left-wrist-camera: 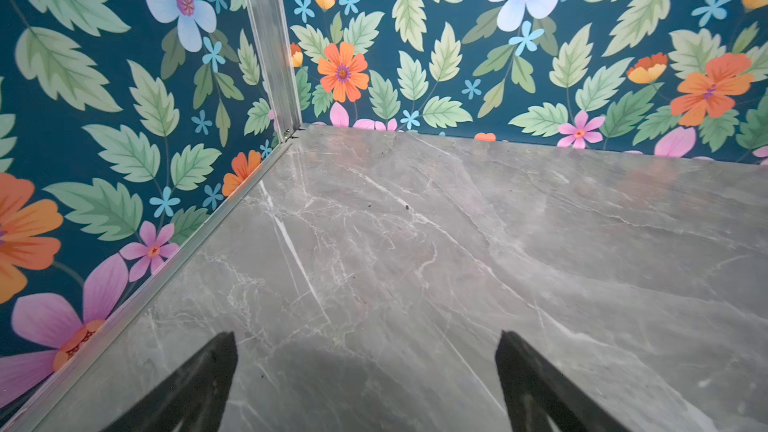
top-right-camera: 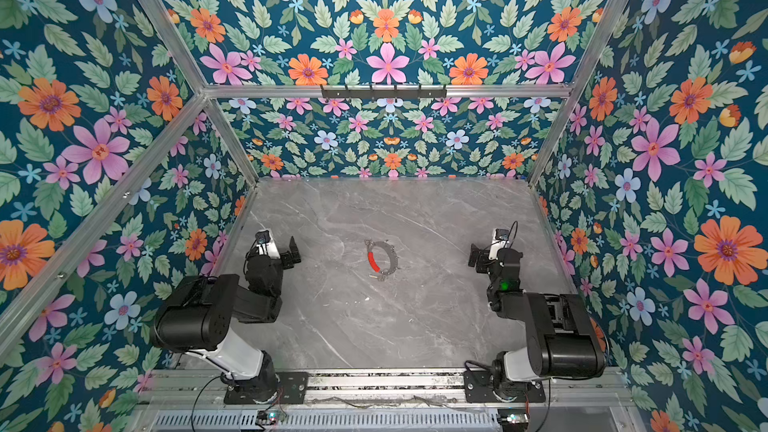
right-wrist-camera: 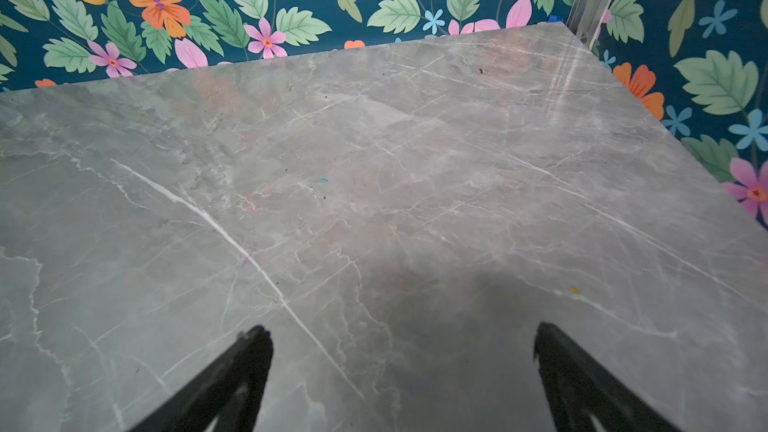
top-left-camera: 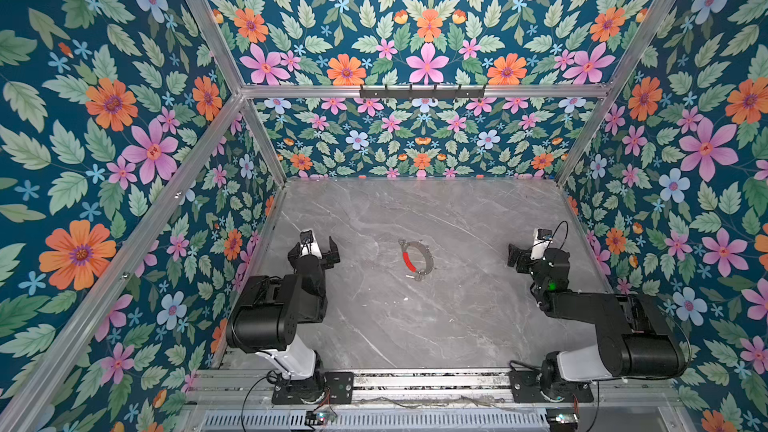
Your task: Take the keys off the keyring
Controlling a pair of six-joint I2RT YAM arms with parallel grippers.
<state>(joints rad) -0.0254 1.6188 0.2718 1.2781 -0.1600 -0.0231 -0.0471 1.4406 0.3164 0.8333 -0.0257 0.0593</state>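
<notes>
Large thin grey metal keyring (top-left-camera: 415,260) with red sleeve lying flat mid-table, keys too small to resolve. At 3 o'clock from left gripper (top-left-camera: 320,248), marginally nearer; 9 o'clock from right gripper (top-left-camera: 524,254). Both spread wide, empty.

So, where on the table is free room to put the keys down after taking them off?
Bare marble lies between the keyring and the far wall, and between it and the front rail. Gaps either side of it also stand open, toward the left hand and the right hand. Only the middle, around the ring, is taken.
</notes>
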